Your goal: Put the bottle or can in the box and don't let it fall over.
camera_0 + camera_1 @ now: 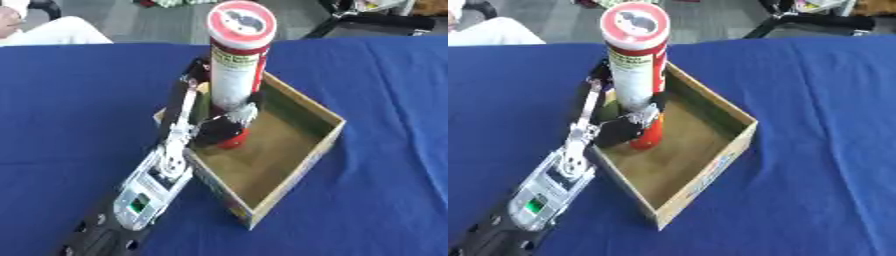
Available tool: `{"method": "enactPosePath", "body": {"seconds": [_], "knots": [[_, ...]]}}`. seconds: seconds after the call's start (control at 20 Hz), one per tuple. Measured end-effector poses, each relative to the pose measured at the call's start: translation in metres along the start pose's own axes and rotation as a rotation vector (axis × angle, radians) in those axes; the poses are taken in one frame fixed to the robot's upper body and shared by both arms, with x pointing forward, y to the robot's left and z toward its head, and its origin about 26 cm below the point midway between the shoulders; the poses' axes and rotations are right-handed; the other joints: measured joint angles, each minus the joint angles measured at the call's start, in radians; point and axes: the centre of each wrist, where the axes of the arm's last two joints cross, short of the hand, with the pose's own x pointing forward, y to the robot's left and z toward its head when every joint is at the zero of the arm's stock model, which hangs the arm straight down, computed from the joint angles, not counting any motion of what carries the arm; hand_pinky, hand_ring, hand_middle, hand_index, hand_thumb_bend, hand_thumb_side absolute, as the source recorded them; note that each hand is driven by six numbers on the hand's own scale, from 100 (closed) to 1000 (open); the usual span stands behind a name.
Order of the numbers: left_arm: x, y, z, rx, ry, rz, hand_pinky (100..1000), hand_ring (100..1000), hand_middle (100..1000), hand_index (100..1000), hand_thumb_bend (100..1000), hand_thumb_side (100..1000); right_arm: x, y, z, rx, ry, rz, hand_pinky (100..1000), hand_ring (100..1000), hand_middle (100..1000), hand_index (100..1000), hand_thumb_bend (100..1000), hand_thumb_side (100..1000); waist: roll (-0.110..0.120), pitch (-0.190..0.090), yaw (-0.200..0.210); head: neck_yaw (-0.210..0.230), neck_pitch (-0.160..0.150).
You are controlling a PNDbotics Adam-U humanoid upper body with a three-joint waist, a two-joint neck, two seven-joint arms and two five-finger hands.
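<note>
Over the near-left corner of the box (297,150), the left robot hand (223,125) has its fingers curled round the lower part of a tall can (236,65). The can stands upright, its long axis vertical, its red base down inside the box close to the left wall; whether the base already rests on the box floor I cannot tell. The left arm reaches across the box's left wall from below, so the hand sits to the left of the can and slightly nearer than it, with fingers wrapping the front. The right robot hand shows in neither view. As for looks, the can is a slim tube with a white label bearing small print, red bands at top and bottom, and a white lid with a red ring and a dark mark. The box is an open, shallow brown carton lying askew on the blue tabletop (385,90). To my eye, letting go calls for a straight opening that does not drag the tube sideways.
</note>
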Motion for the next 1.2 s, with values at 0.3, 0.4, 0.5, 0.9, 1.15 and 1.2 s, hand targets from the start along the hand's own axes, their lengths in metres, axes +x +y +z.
{"method": "enactPosePath", "body": {"seconds": [0.3, 0.4, 0.5, 0.9, 1.15, 1.2], "knots": [[-0.0017, -0.0034, 0.0034, -0.052, -0.004, -0.042, 1000, 931, 1000, 936, 203, 552, -0.0004, -0.0009, -0.0002, -0.011, 0.002, -0.002, 829, 651, 875, 581, 100, 593, -0.003, 0.000, 0.001, 0.000, 0.005], [-0.0034, -0.0042, 0.0045, -0.077, 0.002, -0.064, 1000, 950, 1000, 950, 214, 645, -0.0007, -0.0014, -0.0002, -0.014, 0.003, -0.004, 828, 651, 874, 581, 100, 594, -0.004, -0.001, 0.002, 0.000, 0.007], [-0.0061, -0.0051, 0.0059, -0.103, 0.015, -0.091, 1000, 978, 1000, 975, 203, 724, -0.0010, -0.0015, 0.0003, -0.016, 0.004, -0.005, 827, 650, 874, 581, 100, 593, -0.004, -0.003, 0.003, -0.001, 0.008], [-0.0094, -0.0067, 0.0080, -0.204, 0.076, -0.185, 1000, 1000, 1000, 1000, 187, 742, -0.0018, -0.0015, 0.0022, -0.019, 0.008, -0.007, 826, 647, 870, 580, 100, 595, -0.010, -0.017, 0.003, 0.000, 0.008], [-0.0078, -0.0049, 0.0097, -0.251, 0.104, -0.190, 1000, 998, 1000, 995, 100, 101, -0.0028, -0.0018, 0.0040, -0.017, 0.014, -0.006, 825, 644, 866, 579, 100, 595, -0.010, -0.022, 0.007, 0.000, 0.008], [-0.0082, -0.0050, 0.0104, -0.259, 0.113, -0.191, 1000, 998, 1000, 996, 100, 100, -0.0031, -0.0019, 0.0046, -0.016, 0.015, -0.005, 826, 643, 866, 579, 100, 594, -0.010, -0.023, 0.007, 0.000, 0.008]]}}
